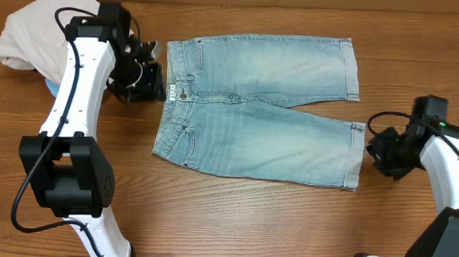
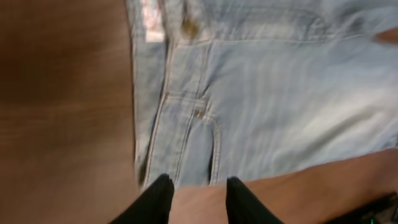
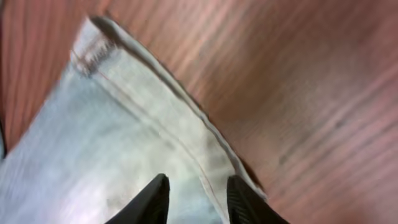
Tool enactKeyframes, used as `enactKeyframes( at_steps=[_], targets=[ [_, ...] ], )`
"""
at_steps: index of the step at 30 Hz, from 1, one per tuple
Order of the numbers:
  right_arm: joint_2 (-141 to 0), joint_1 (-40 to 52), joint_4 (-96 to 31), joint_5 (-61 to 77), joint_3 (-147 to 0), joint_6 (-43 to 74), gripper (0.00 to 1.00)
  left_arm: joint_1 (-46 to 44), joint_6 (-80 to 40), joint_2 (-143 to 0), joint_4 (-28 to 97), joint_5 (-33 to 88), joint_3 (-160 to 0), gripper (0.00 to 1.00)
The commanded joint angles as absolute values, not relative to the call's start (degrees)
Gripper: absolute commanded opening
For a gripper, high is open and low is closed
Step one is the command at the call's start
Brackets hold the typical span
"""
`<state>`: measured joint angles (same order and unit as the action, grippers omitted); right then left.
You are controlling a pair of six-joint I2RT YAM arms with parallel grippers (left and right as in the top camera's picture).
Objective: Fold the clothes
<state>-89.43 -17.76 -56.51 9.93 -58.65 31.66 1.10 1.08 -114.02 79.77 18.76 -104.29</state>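
Observation:
The clothes, a pair of light blue faded jeans [image 1: 254,106], lie flat in the middle of the table, waistband to the left and both legs pointing right. My left gripper [image 1: 153,81] hovers just left of the waistband. In the left wrist view its open fingers [image 2: 198,190] frame bare wood, with the waistband and front pocket [image 2: 199,112] just beyond the tips. My right gripper [image 1: 376,148] is at the hem of the near leg. In the right wrist view it [image 3: 194,193] stands open over the stitched hem [image 3: 155,99], denim showing between the fingers, nothing pinched.
A crumpled heap of beige trousers [image 1: 30,31] lies at the back left, behind the left arm [image 1: 78,89]. Bare wooden table [image 1: 248,216] lies in front of the jeans, and more [image 1: 422,60] to their right.

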Motion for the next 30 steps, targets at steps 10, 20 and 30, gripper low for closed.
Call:
enactKeyframes(
  at_steps=[10, 20, 30],
  targets=[
    [-88.73, -16.19, -63.44, 12.05, -54.41, 27.94, 0.71, 0.73, -0.64, -113.34, 84.2, 12.73, -102.65, 0.38],
    [-88.73, -16.36, -50.92, 12.56, -41.93, 33.71, 0.45, 0.73, -3.9, -113.34, 82.13, 8.54, -97.3, 0.69],
    [-88.73, -16.36, -46.65, 12.67, -41.21, 33.67, 0.11, 0.73, -4.89, -113.34, 75.24, 8.58, -87.09, 0.65]
  ],
)
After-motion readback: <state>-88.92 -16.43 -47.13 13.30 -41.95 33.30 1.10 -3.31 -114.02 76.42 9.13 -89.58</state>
